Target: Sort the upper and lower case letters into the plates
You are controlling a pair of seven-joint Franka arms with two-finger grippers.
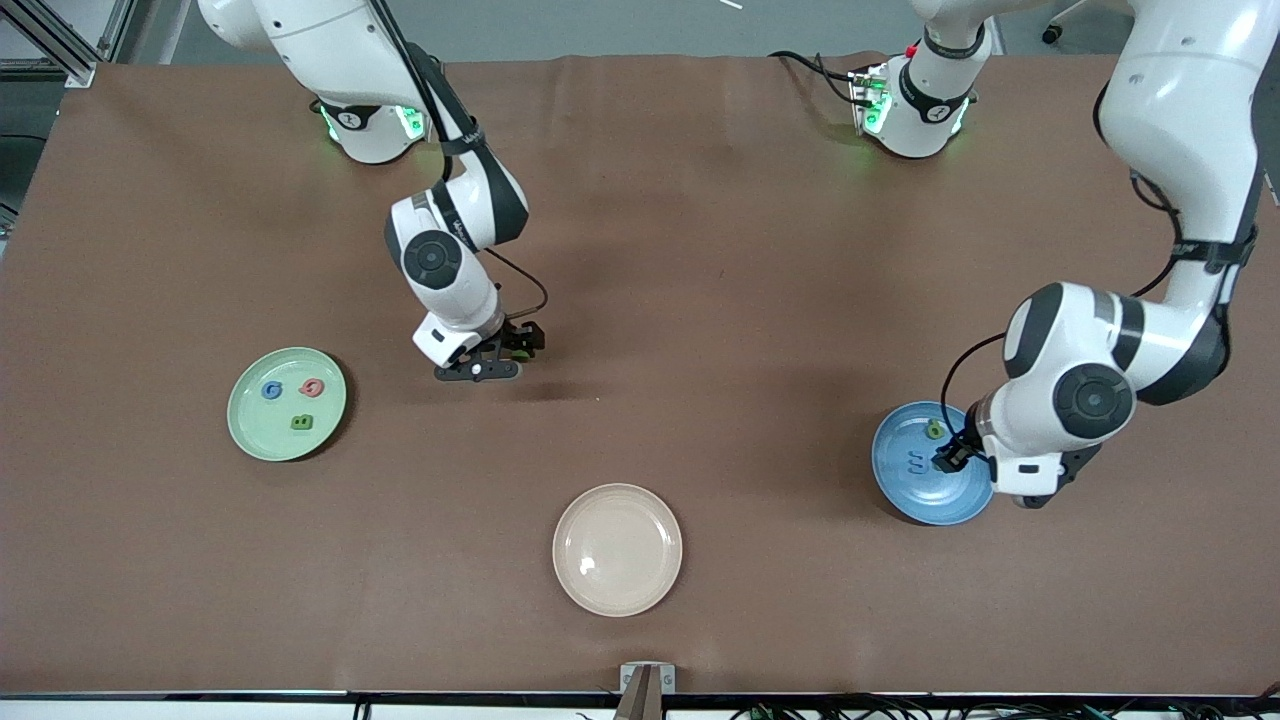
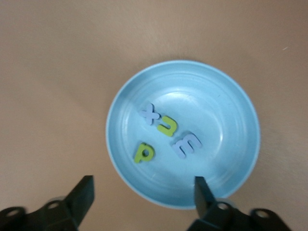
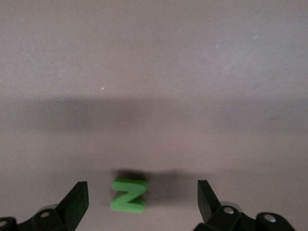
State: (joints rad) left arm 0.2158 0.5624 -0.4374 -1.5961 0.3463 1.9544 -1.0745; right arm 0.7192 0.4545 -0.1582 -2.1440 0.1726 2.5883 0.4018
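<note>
The pale green plate (image 1: 250,425) lies toward the right arm's end of the table and holds a blue letter (image 1: 271,390), a red letter (image 1: 312,388) and a green B (image 1: 303,422). The blue plate (image 1: 905,490) lies toward the left arm's end. In the left wrist view the blue plate (image 2: 226,120) holds a blue x (image 2: 149,114), a green u (image 2: 167,126), a blue m (image 2: 186,144) and a green p (image 2: 144,152). My left gripper (image 1: 948,458) (image 2: 144,192) is open and empty over that plate's rim. My right gripper (image 1: 500,358) (image 3: 143,199) is open over the table, with a green Z (image 3: 128,195) lying on the cloth between its fingers.
A beige plate (image 1: 617,590) with nothing in it lies near the table's front edge, between the two other plates. The table is covered by a brown cloth (image 1: 720,300). The Z is partly hidden under the right gripper in the front view.
</note>
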